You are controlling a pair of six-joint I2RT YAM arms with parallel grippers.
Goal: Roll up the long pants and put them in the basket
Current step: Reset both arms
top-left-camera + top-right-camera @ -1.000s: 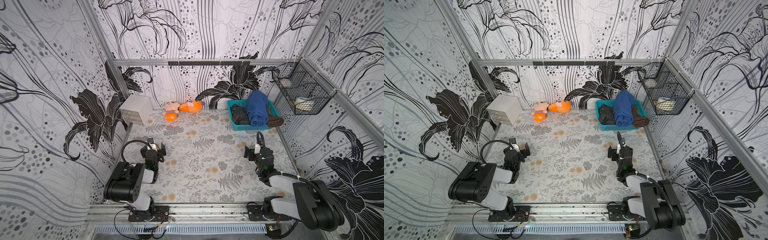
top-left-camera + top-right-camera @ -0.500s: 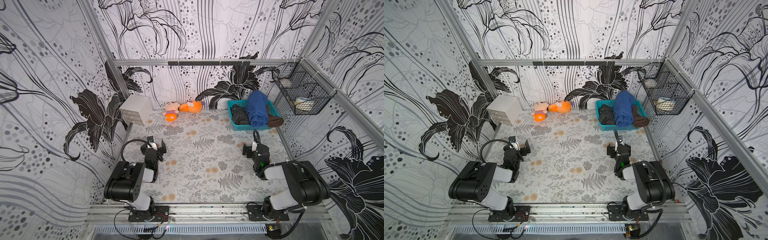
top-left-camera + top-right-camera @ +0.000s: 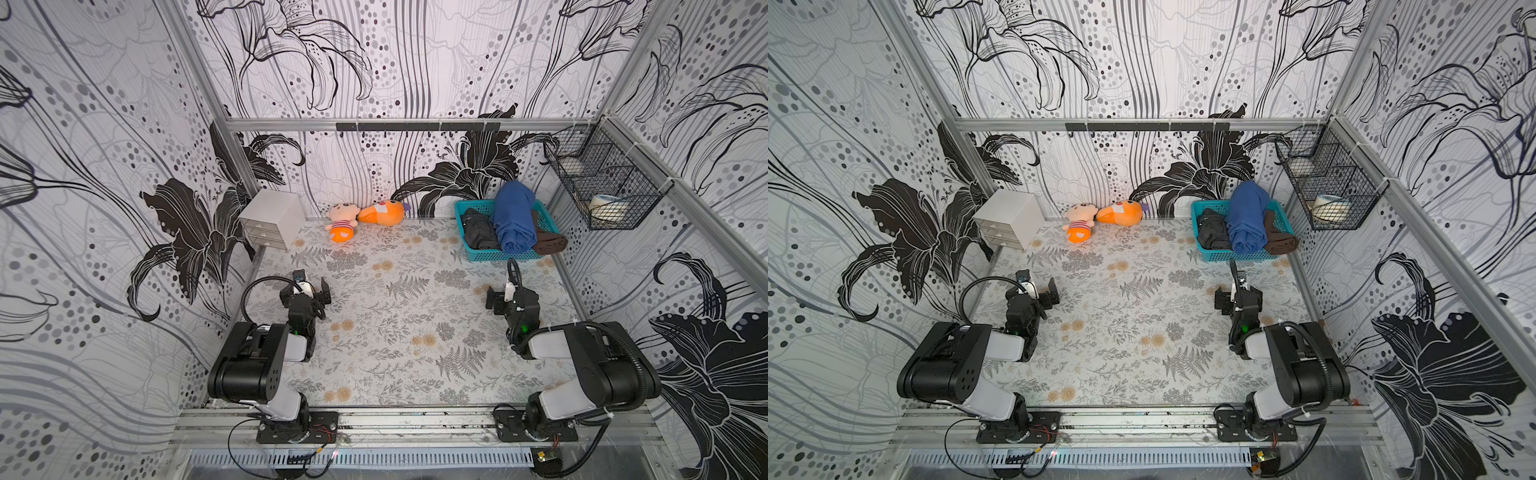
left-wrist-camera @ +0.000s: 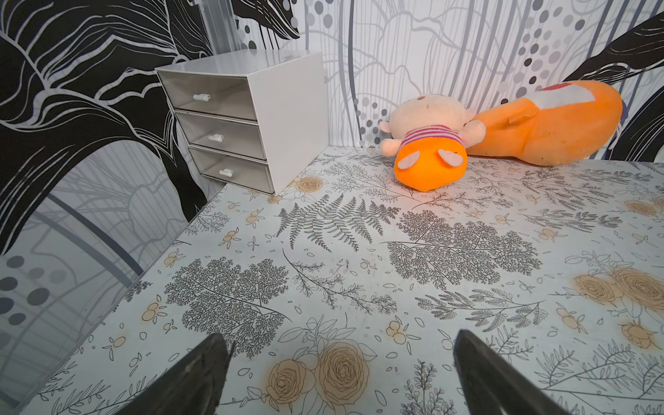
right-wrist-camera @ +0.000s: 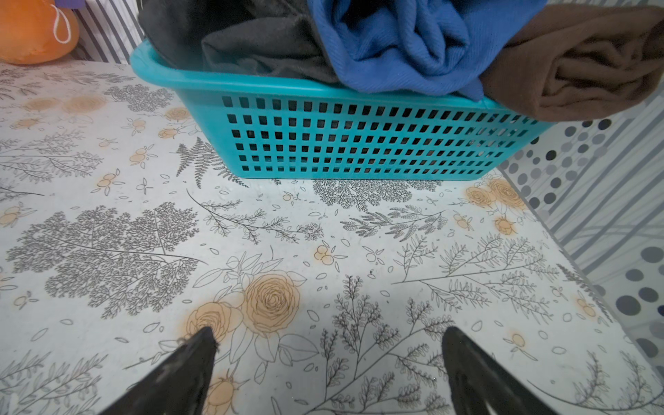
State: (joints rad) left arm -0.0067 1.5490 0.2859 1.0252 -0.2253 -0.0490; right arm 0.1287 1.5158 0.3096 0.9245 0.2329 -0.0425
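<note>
Missing from the left wrist view, long pants lie in the basket; left claw, right claw spread.

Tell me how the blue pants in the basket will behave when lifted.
The long pants are soft bundled cloth: probably floppy, unfolding as lifted. Wedged between the dark grey garment and brown garment, they may drag both.

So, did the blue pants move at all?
No. The long pants lie in the same spot as before, in the teal basket, between the dark grey garment and the brown garment.
</note>
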